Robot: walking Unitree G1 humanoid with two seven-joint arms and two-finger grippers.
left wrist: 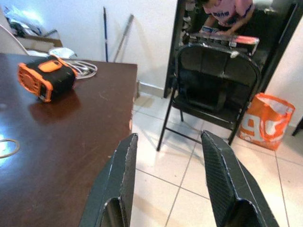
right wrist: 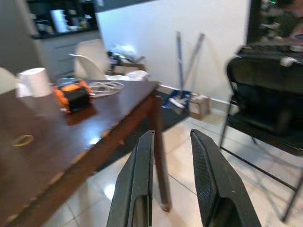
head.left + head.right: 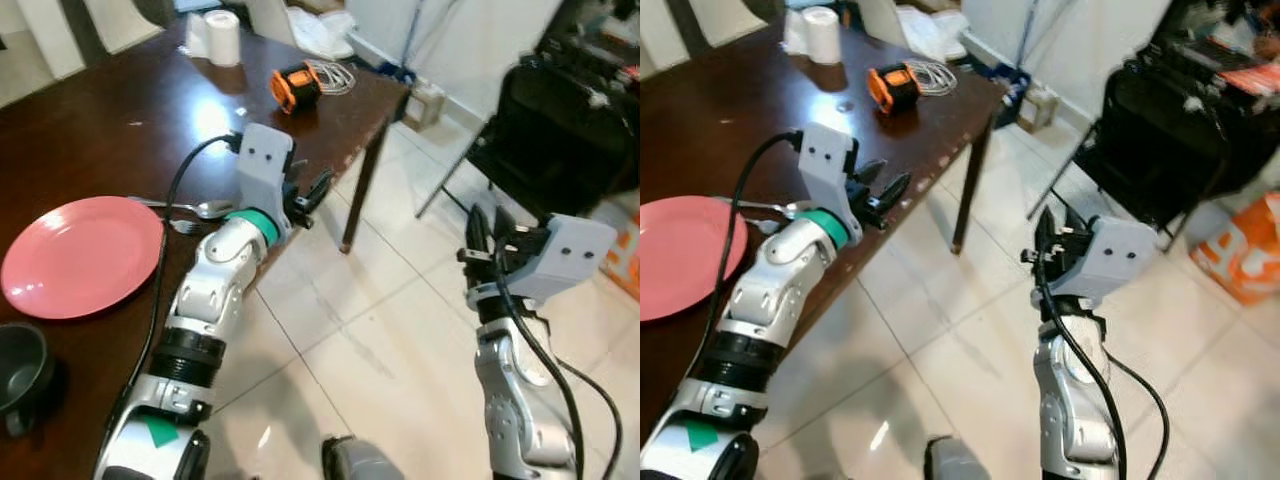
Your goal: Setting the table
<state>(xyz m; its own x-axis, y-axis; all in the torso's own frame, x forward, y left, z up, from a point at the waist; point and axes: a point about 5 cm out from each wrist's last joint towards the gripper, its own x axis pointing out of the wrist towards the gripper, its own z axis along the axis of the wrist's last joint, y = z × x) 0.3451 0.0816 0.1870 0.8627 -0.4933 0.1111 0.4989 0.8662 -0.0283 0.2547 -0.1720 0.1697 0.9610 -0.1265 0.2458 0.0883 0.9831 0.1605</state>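
Note:
A pink plate [image 3: 82,255] lies on the dark wooden table [image 3: 120,130] near its front edge. A spoon [image 3: 205,208] and a fork [image 3: 180,226] lie just right of the plate, beside my left wrist. A dark mug [image 3: 20,368] sits at the near left. My left gripper [image 3: 313,196] hovers over the table's right edge, open, with nothing between its fingers [image 1: 118,179]. My right gripper [image 3: 487,232] is raised over the tiled floor to the right of the table, open and holding nothing [image 2: 171,137].
An orange and black device [image 3: 296,87], a white cable [image 3: 335,75] and a paper roll [image 3: 222,37] sit at the table's far end. A black folding chair [image 3: 560,130] and an orange bag [image 3: 1245,250] stand to the right. A person [image 1: 227,12] is behind the chair.

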